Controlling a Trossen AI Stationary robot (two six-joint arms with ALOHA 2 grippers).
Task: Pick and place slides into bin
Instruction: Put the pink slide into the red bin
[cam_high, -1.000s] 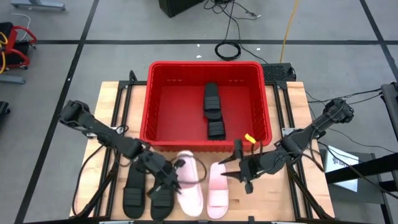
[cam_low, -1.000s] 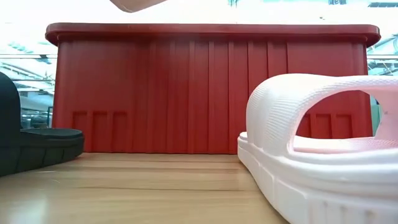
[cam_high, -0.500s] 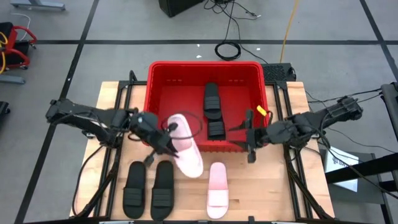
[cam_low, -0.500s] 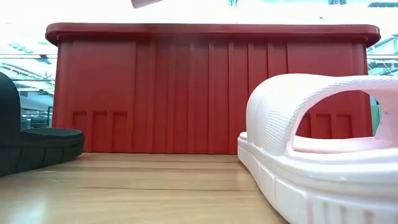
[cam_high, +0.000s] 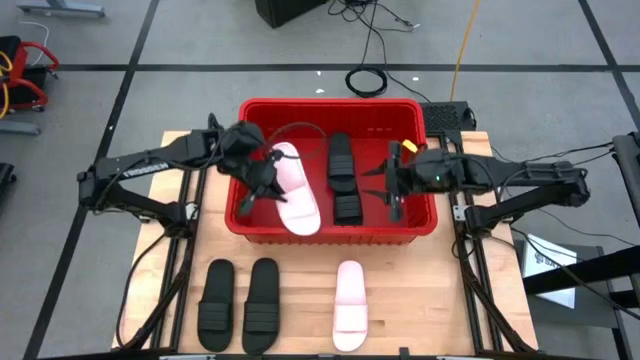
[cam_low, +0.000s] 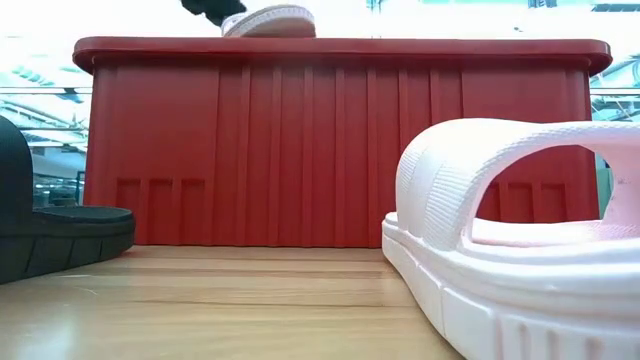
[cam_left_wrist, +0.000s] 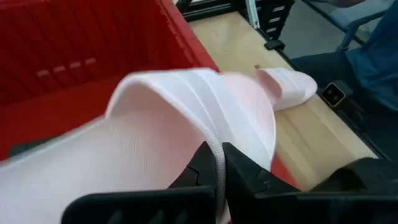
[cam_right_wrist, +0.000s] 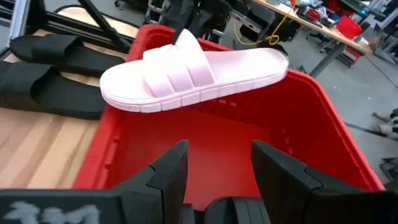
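A pale pink slide (cam_high: 293, 186) hangs over the left half of the red bin (cam_high: 250, 215), with my left gripper (cam_high: 262, 176) shut on its strap. The low view shows it just above the bin's rim (cam_low: 270, 18). Two black slides (cam_high: 340, 160) (cam_high: 347, 208) lie on the bin's floor. My right gripper (cam_high: 388, 188) hovers open over the bin's right part with nothing between its fingers. A second pink slide (cam_high: 350, 305) and two black slides (cam_high: 215, 318) (cam_high: 262, 318) rest sole-down on the table near its front edge. My left gripper pinches the ribbed strap of the pink slide at its edge (cam_left_wrist: 214, 144) between its two fingers. The fingers come slanting down from the table's left side. The slide is lifted clear, sole down and about level, its strap (cam_right_wrist: 180, 68) uppermost.
The bin stands at the table's far middle, and its near wall (cam_low: 340, 150) rises between the loose slides and the bin's inside. Black frame rails (cam_high: 190, 170) run along both table sides. Cables lie on the floor beyond the table.
My left gripper, still shut on the pink slide, has lifted it off the table near the front edge and carried it up and toward the far edge, over the bin's near rim. My right gripper, still open, has also gone toward the far edge, over the bin.
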